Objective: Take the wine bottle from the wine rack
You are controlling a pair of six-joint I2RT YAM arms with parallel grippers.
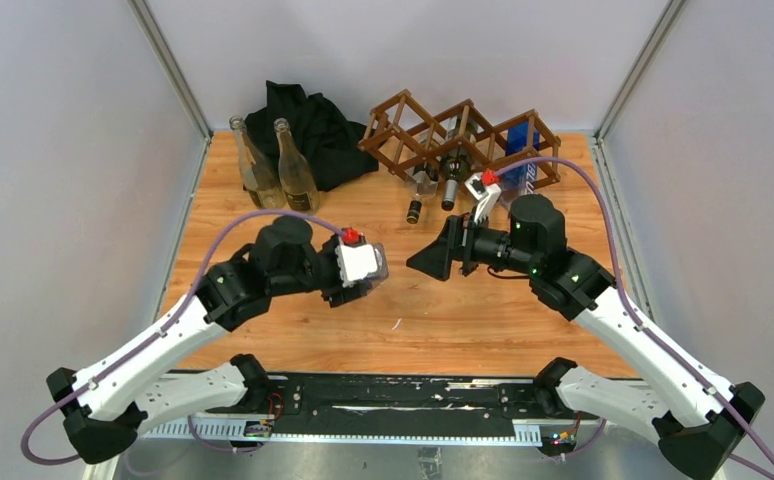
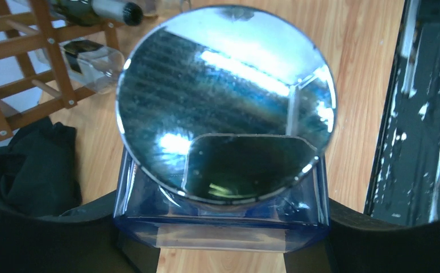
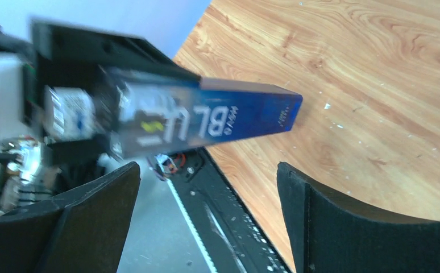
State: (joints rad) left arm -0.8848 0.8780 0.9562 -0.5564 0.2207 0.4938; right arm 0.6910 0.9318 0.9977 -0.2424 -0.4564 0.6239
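Rack: wine rack [image 1: 458, 140], a dark brown lattice of diamond cells, stands at the far edge of the table [image 1: 413, 330]; every place below is given from it.
Task bottle: wine bottle [image 3: 235, 116], blue, square-sided, with white lettering; off the rack and in the air on the rack's near side, toward its left end, well apart from it.
Left hand: left gripper [image 2: 220, 242] clamped on the wine bottle, one finger on each flank; the bottle's round, shiny end fills the middle of its wrist view.
Right hand: right gripper [image 3: 209, 210], fingers spread wide and clear of the wine bottle; it faces the bottle from the side nearer the rack's middle.
Racked bottles: dark bottles [image 1: 450, 185] lie in the rack's middle cells, necks pointing out of its near face.
Right cell: blue object [image 1: 523, 162] with white lettering; its kind cannot be told.
Left of rack: black cloth [image 1: 308, 130] heaped just beside the rack; beyond the cloth, two glass bottles [image 1: 296, 170] stand upright, side by side.
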